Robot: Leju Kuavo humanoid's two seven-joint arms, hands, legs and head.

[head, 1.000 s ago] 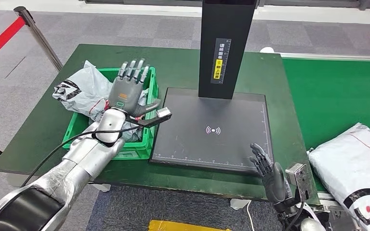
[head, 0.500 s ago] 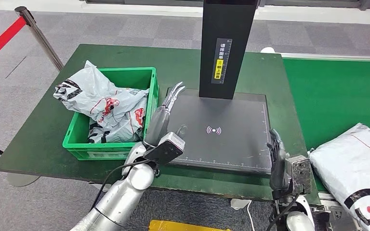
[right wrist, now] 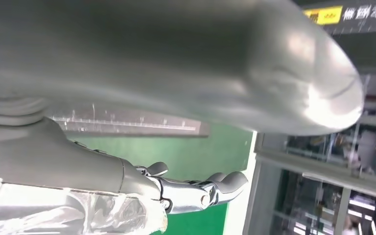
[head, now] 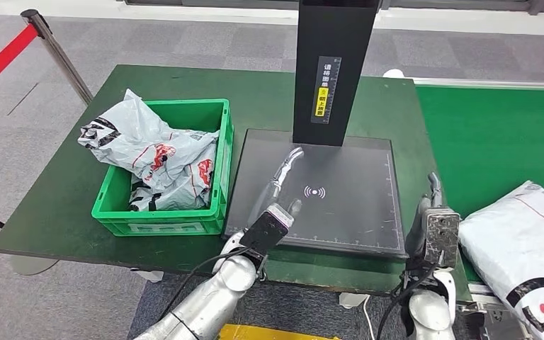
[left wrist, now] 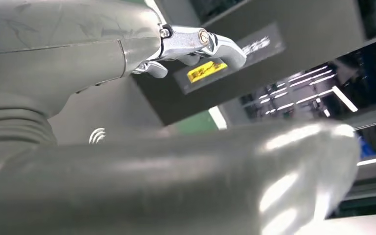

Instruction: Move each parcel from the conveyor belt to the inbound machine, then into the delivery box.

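One parcel [head: 520, 248] on conveyor belt [head: 496, 142], 4 o'clock of inbound machine [head: 319, 191].
Delivery box [head: 163, 216] at 9 o'clock (bagged parcels inside, number unclear). Two hands: left hand [head: 280, 180] fingers straight, empty, over machine; right hand [head: 428, 209] empty, beside parcel.

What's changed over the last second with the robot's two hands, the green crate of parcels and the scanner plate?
The left hand left the green plastic crate and swung right, over the black scanner plate, empty, fingers straight. The right hand moved from the plate's front right corner toward the white plastic parcel on the green conveyor belt, not yet touching it. The crate, its white bagged parcels and that parcel stayed put.
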